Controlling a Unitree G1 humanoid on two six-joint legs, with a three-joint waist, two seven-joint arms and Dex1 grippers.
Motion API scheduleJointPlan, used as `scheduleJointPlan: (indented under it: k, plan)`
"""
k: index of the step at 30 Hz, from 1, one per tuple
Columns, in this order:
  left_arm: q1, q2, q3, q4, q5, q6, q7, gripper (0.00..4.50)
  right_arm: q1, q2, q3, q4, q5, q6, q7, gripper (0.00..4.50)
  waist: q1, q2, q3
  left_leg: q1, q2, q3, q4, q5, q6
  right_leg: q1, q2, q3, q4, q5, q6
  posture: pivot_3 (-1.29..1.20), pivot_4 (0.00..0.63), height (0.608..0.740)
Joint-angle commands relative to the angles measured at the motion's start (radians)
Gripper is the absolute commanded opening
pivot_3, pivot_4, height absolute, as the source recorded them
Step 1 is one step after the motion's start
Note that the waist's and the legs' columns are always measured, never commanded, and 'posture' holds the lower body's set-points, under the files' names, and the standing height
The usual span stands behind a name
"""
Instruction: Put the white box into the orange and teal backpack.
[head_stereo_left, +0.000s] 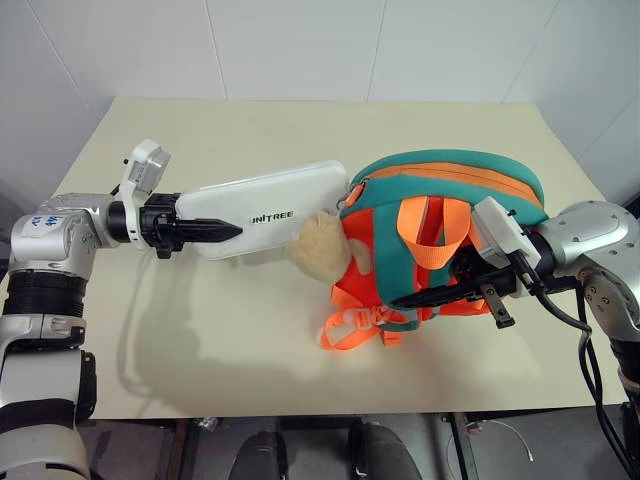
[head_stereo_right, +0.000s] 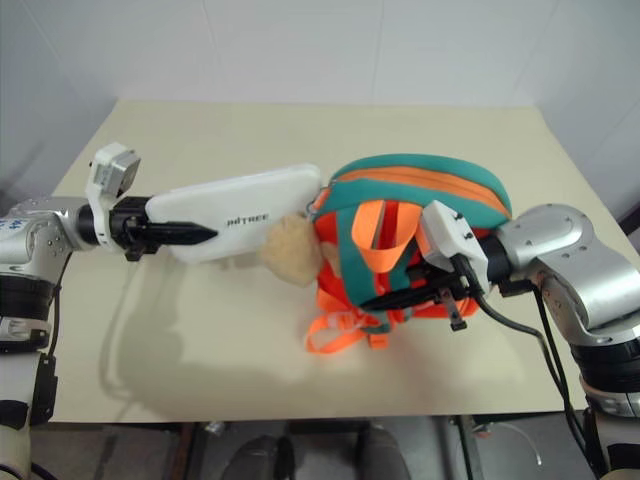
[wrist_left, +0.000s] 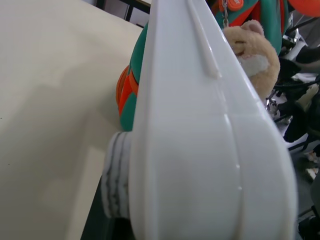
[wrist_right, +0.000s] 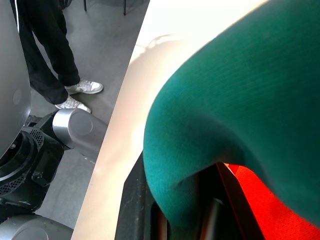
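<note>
The left gripper (head_stereo_left: 225, 232) is clamping the near end of the white box (head_stereo_left: 270, 208) and holding it level above the cream table (head_stereo_left: 200, 340), its far end just touching the opening of the orange and teal backpack (head_stereo_left: 440, 200). The tan pom-pom (head_stereo_left: 318, 246) is hanging right under that far end. Across from it, the right gripper (head_stereo_left: 420, 297) is pinching the backpack's lower side, fingers closed together on fabric among the orange webbing loops (head_stereo_left: 355, 325).

The head views are giving the whole layout, including the box's shadow on the tabletop. The left wrist view is looking along the box's glossy upper side toward the pom-pom and backpack beyond. The right wrist view is pressing close on teal fabric folded over the fingers, with orange mesh beneath, and it is catching a person's legs (wrist_right: 47, 55) and white shoes standing on the grey floor past the table edge.
</note>
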Motion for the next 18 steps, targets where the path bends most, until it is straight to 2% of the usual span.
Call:
scheduleJointPlan:
  k: [1,13,18]
  plan:
    - [-0.008,0.051,-0.035,-0.076,-0.04,-0.053,-0.112,1.2,-0.005,0.001,-0.023,-0.018,0.009,-0.008,-0.005,0.56,-0.001,0.0,0.0,0.0,0.0,0.0,0.0,0.0,0.0,0.0,0.0,0.0,0.0,0.0,0.0,0.0,0.15,0.74]
    - [-0.029,0.149,-0.186,-0.15,-0.12,-0.111,-0.112,1.2,0.008,0.002,-0.027,-0.027,0.009,-0.015,-0.008,0.56,0.0,0.0,0.0,0.0,0.0,0.0,-0.001,0.0,0.0,0.0,0.0,0.0,-0.001,0.0,0.0,0.0,0.15,0.74]
    - [-0.071,0.13,-0.235,-0.145,-0.119,-0.105,-0.112,1.2,0.014,0.006,-0.025,-0.032,0.008,-0.018,-0.013,0.56,0.002,0.0,0.0,0.0,0.0,0.0,-0.001,0.0,0.0,0.0,0.0,0.0,-0.001,0.0,0.0,0.0,0.15,0.74]
